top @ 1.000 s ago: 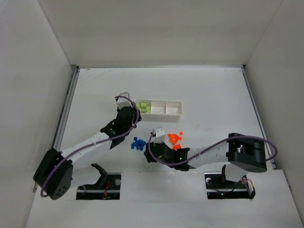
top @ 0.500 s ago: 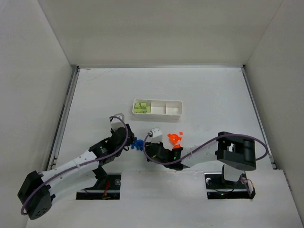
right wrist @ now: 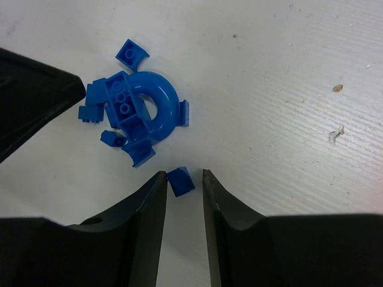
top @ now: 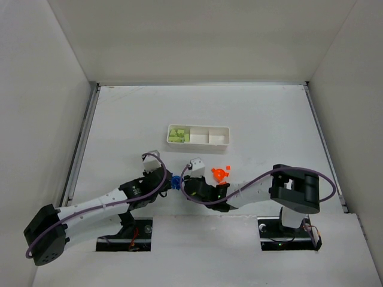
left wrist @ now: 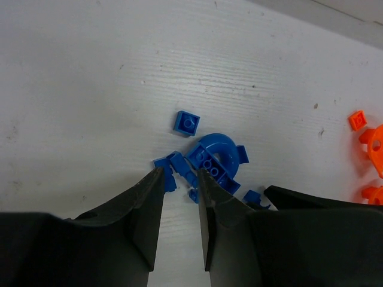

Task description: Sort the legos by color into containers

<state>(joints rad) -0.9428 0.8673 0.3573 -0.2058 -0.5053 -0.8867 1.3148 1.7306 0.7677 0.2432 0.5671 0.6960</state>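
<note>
Since the blue bricks point(right wrist: 140, 104) heaped on the table point(right wrist: 269, 72) look light, hard and slick, pinch the 1 loose brick point(right wrist: 180, 182) by its flat sides with the right claw point(right wrist: 181, 174), narrowly spread like the left claw point(left wrist: 179, 172).

Two arms point(top: 102, 206) point(top: 251, 192), one tray point(top: 198, 144), three compartments point(top: 212, 136)

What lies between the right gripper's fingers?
One small blue lego sits between the tips of the open right gripper; the right wrist view shows it.

Green legos point(top: 178, 135) seemingly fill the left compartment of the tray point(top: 219, 138); blue legos point(left wrist: 209, 161), orange legos point(top: 219, 174) lie loose.
</note>
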